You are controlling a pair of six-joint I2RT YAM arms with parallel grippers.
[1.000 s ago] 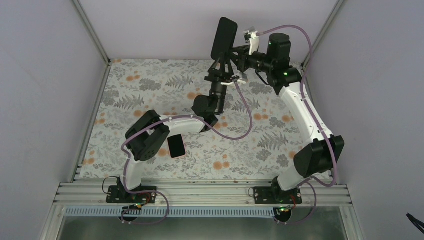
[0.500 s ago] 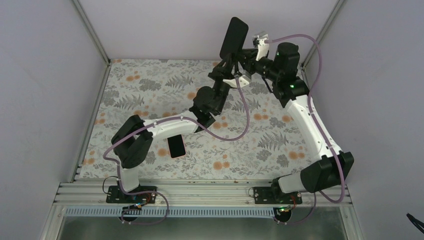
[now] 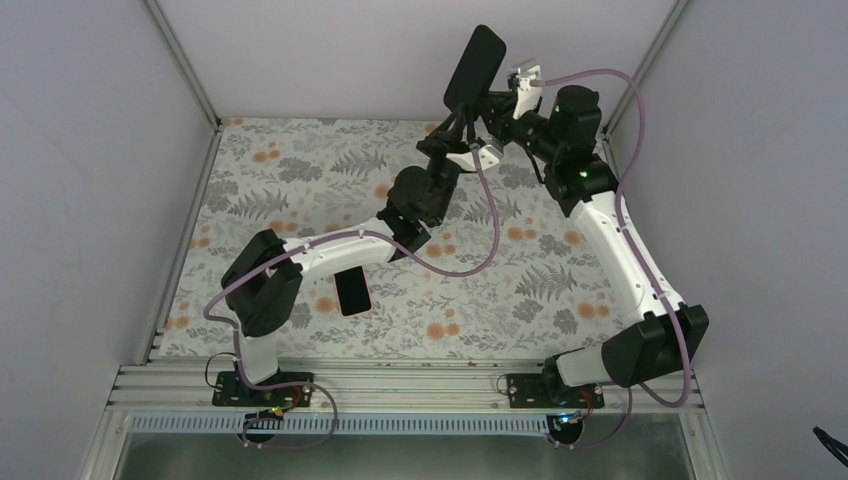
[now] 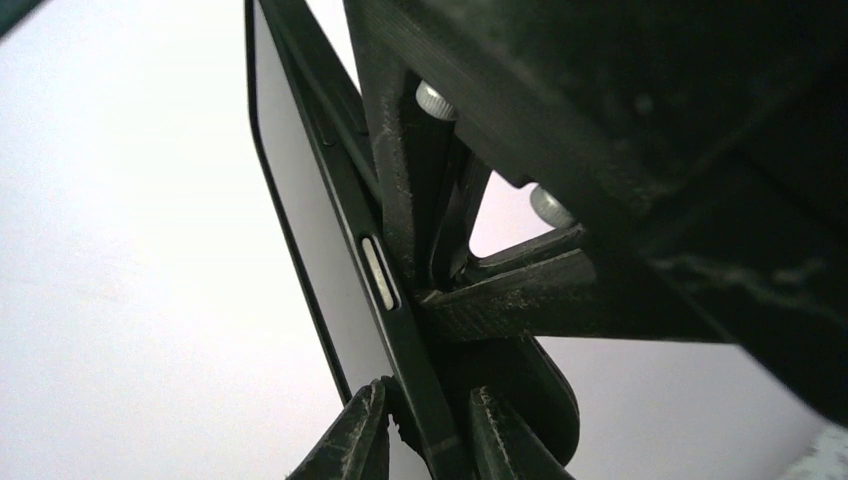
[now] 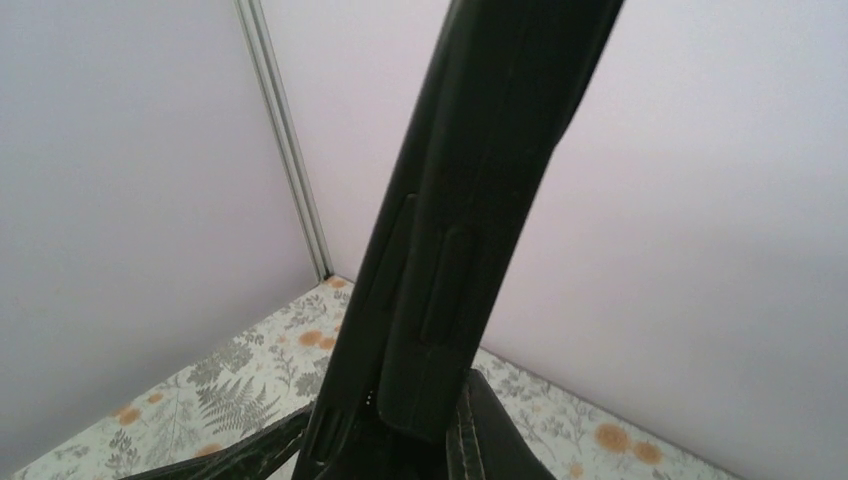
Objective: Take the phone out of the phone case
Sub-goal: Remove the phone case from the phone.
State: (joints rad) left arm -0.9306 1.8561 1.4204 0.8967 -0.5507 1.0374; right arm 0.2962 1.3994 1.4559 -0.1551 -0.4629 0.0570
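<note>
Overhead view of two white-and-black robot arms lifted and meeting above the far middle of a desk (image 3: 270, 170) covered in a leaf-and-orange-flower print. Between them, well clear of the desk, a black phone (image 3: 474, 68) tilted with its top end leaning right. Left arm (image 3: 330, 250) stretched diagonally up from its base, left jaws pinched narrow on the phone's lower end from beneath. Right arm (image 3: 620, 250) bent in from the right, right jaws closed on the same lower part from the side, just beside the left ones. Purple cables (image 3: 490, 240) looped along both arms. Flat on the desk near the left arm's elbow, well apart from the lifted phone, a second dark rectangular slab (image 3: 352, 292) with a faint pink edge; cannot tell whether a handset or a cover. Left wrist close-up: thin edge of the phone with a small silver side button (image 4: 380, 272), pale glossy face to the left, two ridged fingers (image 4: 352, 440) at the bottom straddling and touching that edge, the other arm's dark fingers pressed against the back. Right wrist close-up: black phone case (image 5: 470, 180) upright and leaning slightly right, moulded button covers along its side, dark fingers hugging its base, phone seated inside as far as visible, grey walls and a metal corner post (image 5: 285, 140) behind.
</note>
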